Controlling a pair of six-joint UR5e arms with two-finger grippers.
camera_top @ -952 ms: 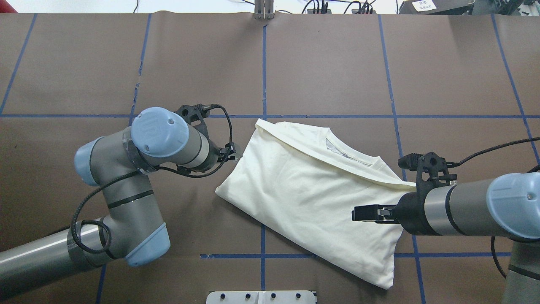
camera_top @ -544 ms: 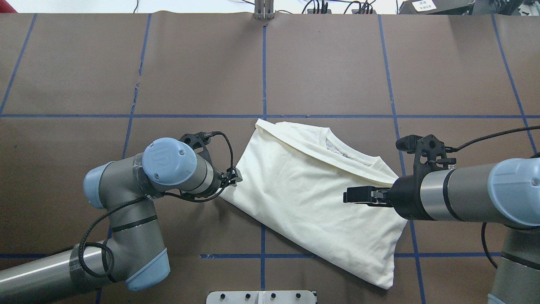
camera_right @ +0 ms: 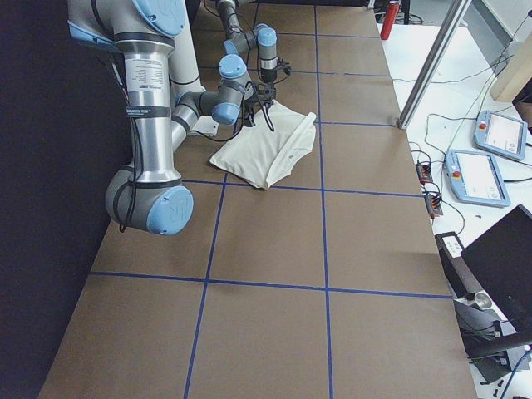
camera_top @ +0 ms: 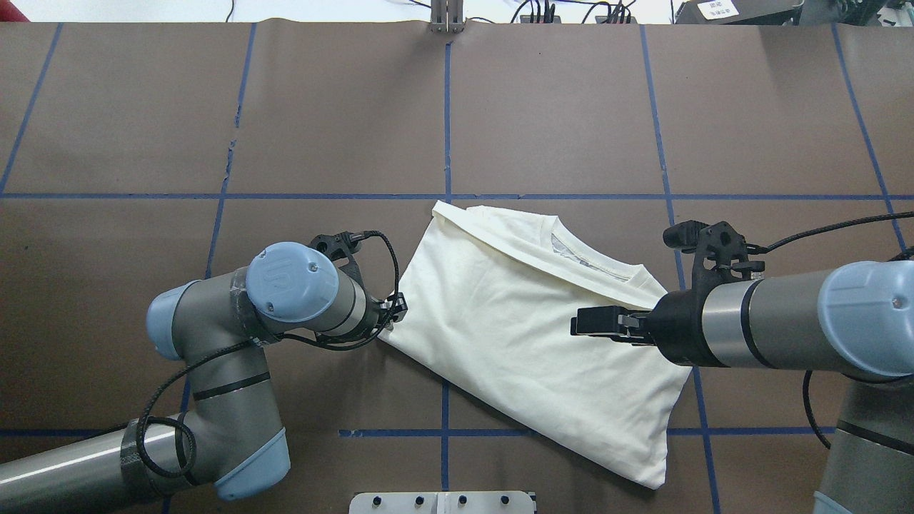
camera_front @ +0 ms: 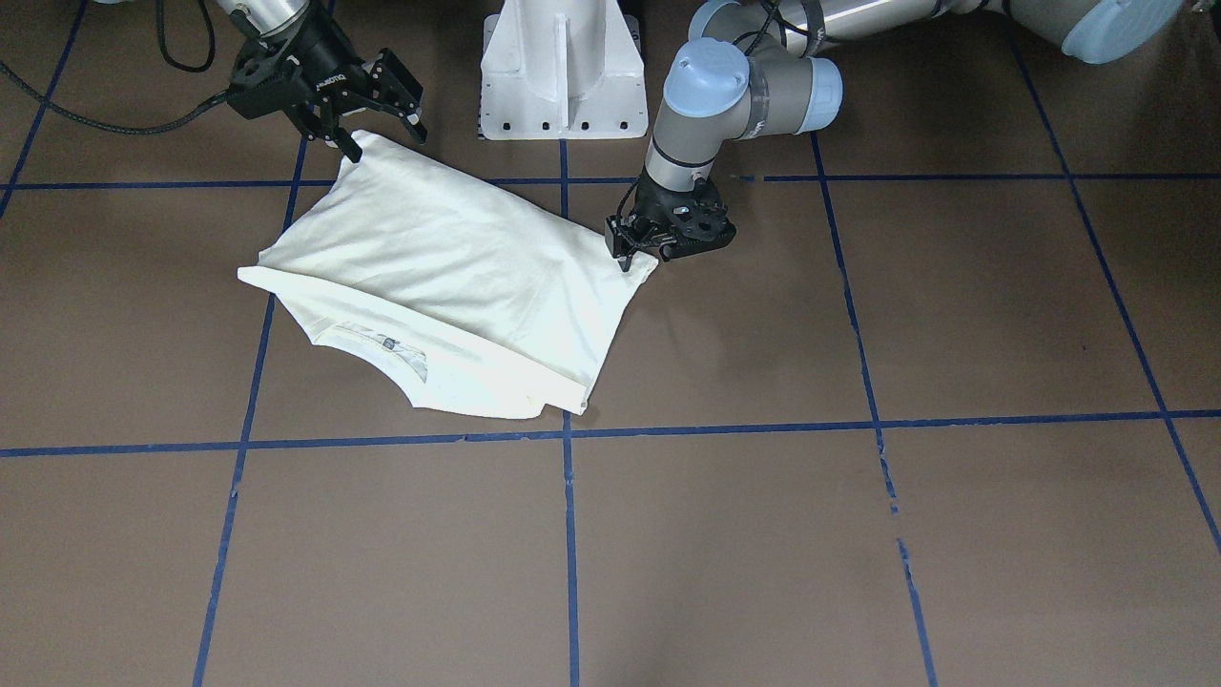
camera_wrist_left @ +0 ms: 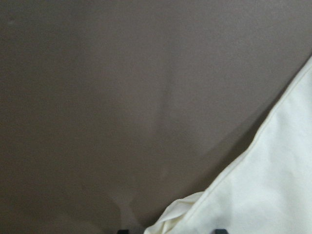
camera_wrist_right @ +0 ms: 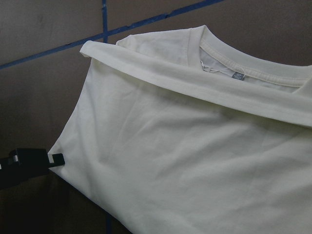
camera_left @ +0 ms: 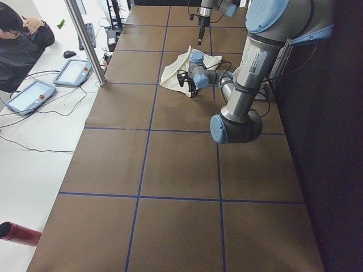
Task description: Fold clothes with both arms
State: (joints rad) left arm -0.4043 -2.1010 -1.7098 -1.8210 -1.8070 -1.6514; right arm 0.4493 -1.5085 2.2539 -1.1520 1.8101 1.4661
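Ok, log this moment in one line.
shirt: folded, lying flat | left gripper: open, low at one corner | right gripper: open, raised over opposite end

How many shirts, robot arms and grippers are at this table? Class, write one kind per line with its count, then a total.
Shirts: 1 (cream shirt)
Robot arms: 2 (left arm, right arm)
Grippers: 2 (left gripper, right gripper)
Total: 5

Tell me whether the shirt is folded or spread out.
Folded. The shirt lies as one compact slanted panel, a doubled band crossing below the collar, no sleeves showing.
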